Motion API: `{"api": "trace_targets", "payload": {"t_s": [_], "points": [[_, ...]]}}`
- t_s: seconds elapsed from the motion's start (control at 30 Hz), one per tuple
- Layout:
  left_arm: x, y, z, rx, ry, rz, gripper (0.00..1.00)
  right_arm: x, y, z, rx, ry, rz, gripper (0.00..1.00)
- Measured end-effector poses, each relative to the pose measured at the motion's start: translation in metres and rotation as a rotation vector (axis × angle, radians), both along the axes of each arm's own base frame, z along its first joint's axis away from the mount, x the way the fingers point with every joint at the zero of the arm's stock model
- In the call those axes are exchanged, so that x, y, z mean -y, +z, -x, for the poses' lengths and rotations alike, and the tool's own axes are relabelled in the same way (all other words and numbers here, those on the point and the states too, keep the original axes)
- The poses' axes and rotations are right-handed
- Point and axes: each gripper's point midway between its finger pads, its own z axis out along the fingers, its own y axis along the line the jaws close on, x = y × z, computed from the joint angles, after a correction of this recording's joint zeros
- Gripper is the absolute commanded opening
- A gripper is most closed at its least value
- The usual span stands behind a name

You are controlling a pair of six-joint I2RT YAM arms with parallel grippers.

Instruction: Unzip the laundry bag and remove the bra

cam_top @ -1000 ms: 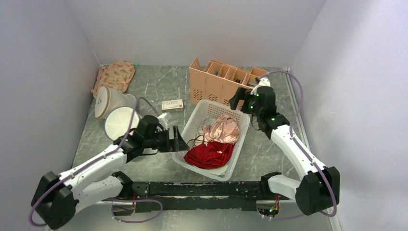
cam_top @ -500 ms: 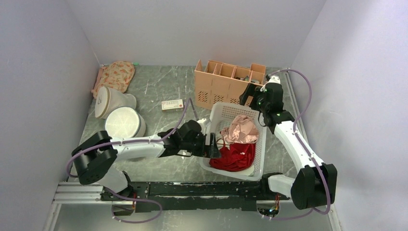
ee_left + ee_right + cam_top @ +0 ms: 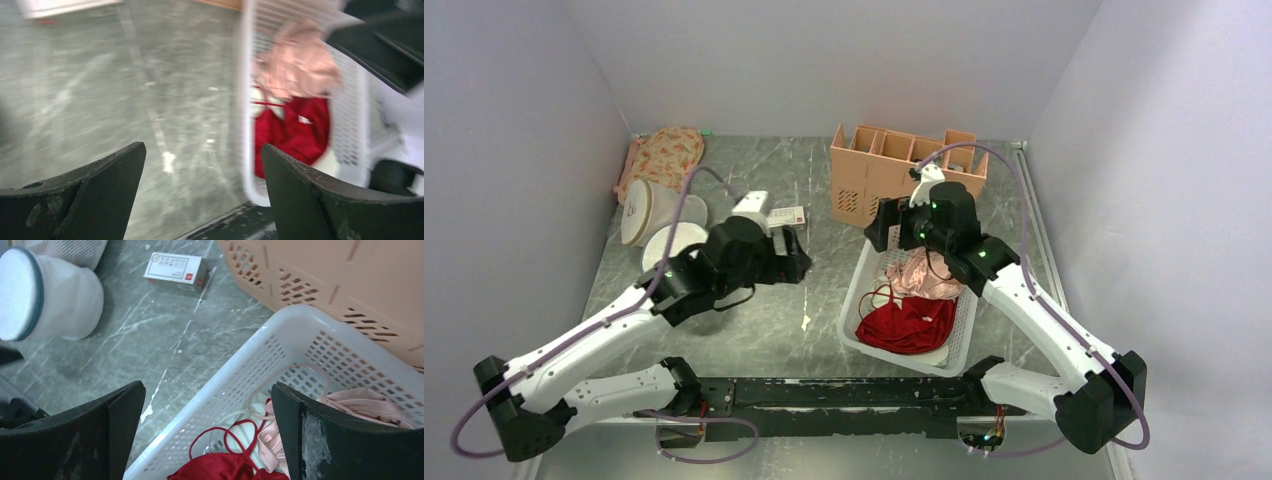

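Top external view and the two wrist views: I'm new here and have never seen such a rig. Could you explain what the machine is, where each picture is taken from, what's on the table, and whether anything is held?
Two robot arms are bolted at the table's near edge. The top view looks down from above and behind them. Each wrist view looks out between that arm's own two black fingers. The left tool and the right tool are both open and hold nothing.

On the grey table lie the round white mesh laundry bag with its zipper line around the rim, a second cream bag, a floral pouch, a small box and an orange organizer. There is also a white basket holding a pink garment and a red garment.
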Motion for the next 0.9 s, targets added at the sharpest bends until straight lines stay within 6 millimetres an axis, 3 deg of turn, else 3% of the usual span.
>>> {"api": "trace_targets", "payload": {"t_s": [0.1,0.23,0.43,0.57,0.6,0.77,0.83,0.9], "points": [[-0.053,0.001,-0.012,-0.002,0.167,-0.126,0.97,-0.013,-0.002,0.009,-0.008,0.057,-0.002,1.0],[-0.105,-0.02,-0.024,-0.058,0.324,-0.352,0.97,-0.028,0.001,0.019,-0.006,0.137,-0.022,1.0],[-0.155,-0.066,-0.046,-0.187,0.446,-0.727,0.97,-0.052,-0.011,0.04,-0.018,0.239,-0.044,1.0],[-0.182,-0.074,-0.053,-0.205,0.523,-0.85,0.97,-0.06,-0.027,0.054,-0.053,0.275,-0.041,1.0],[-0.191,-0.074,-0.055,-0.202,0.547,-0.865,0.92,-0.061,-0.029,0.056,-0.058,0.283,-0.04,1.0],[-0.226,-0.086,-0.06,-0.256,0.623,-0.893,0.43,-0.071,-0.03,0.066,-0.06,0.319,-0.045,1.0],[-0.23,-0.087,-0.063,-0.268,0.629,-0.881,0.25,-0.074,-0.029,0.068,-0.057,0.331,-0.046,1.0],[-0.226,-0.089,-0.065,-0.273,0.604,-0.863,0.16,-0.079,-0.03,0.07,-0.054,0.344,-0.044,1.0]]}}
